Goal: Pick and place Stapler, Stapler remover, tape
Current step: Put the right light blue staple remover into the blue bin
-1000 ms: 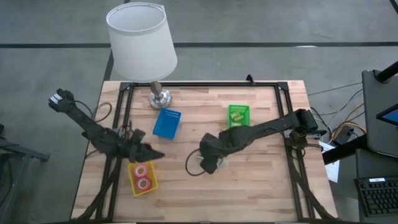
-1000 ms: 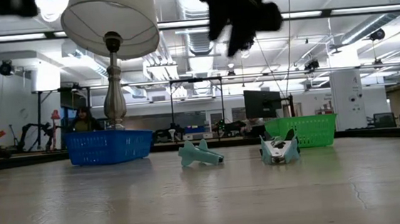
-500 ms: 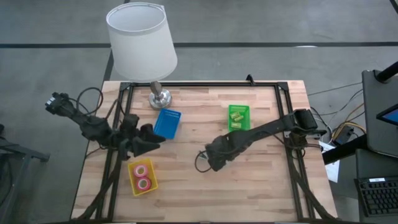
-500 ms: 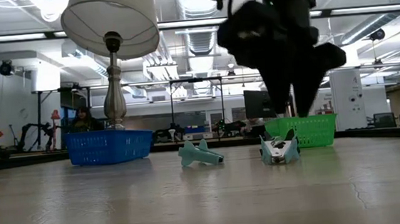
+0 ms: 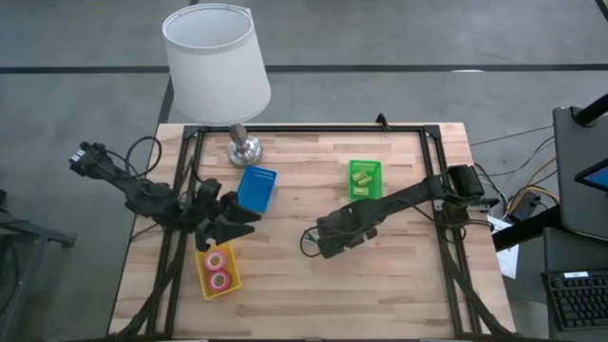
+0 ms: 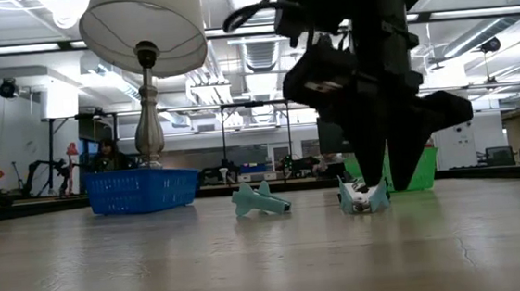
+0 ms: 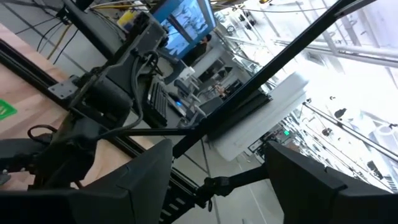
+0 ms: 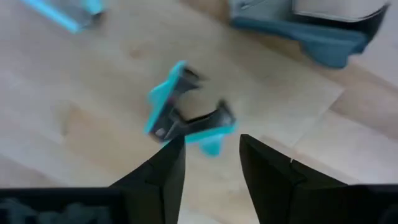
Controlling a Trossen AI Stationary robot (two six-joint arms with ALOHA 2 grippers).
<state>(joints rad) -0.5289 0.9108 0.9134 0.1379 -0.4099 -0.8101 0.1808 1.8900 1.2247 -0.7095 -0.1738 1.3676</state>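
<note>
The right claw (image 5: 326, 249) is seen low over the middle of the wooden bench (image 5: 399, 294), a little right of centre. In the right wrist view its two dark fingers (image 8: 165, 171) stand apart with nothing between them, and the teal staple remover (image 8: 186, 121) lies on the wood just beyond the fingertips, not touched. A teal stapler (image 8: 323, 31) lies past it. In the low view the right claw (image 6: 386, 187) hangs directly over a small teal item (image 6: 363, 196), and a second teal item (image 6: 261, 200) lies on the bench to its left; which of the two is the stapler cannot be told from that view.

The left claw (image 5: 239, 220) is held above the left part of the bench, between the blue tray (image 5: 255, 188) and the yellow tray (image 5: 217, 271). Its fingers (image 7: 143, 180) are spread apart and hold nothing.

Two rolls of tape (image 5: 218, 269), one pink and one red, lie inside the yellow tray near the left front of the bench. The green tray (image 5: 365, 178) stands at the far right of centre and holds green items. A lamp (image 5: 217, 62) with a white shade stands at the far left edge.
</note>
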